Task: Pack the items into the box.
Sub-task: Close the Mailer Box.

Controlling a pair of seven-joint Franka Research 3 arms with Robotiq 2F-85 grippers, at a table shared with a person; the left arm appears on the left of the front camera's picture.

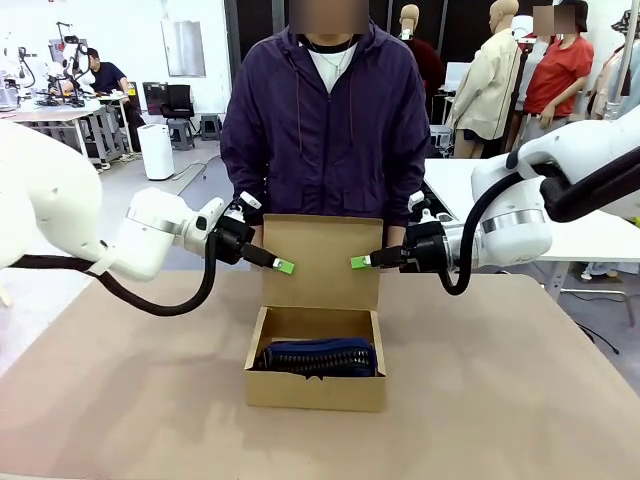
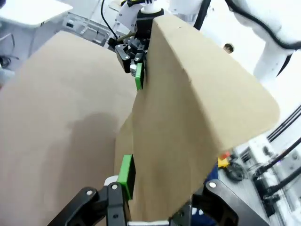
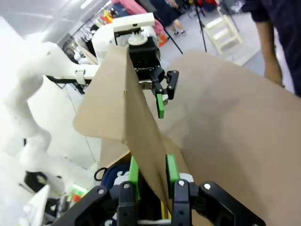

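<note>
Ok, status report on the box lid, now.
Left gripper and right gripper both shut on flap lid, one per side edge. Lid upright. Navy pouch inside box. Person behind the box, nothing blocking.

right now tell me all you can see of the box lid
The flap lid is plain brown cardboard, hinged to the far wall of the box and standing upright, open. The left gripper and the right gripper each pinch one side edge of it. A person stands just behind it.
</note>
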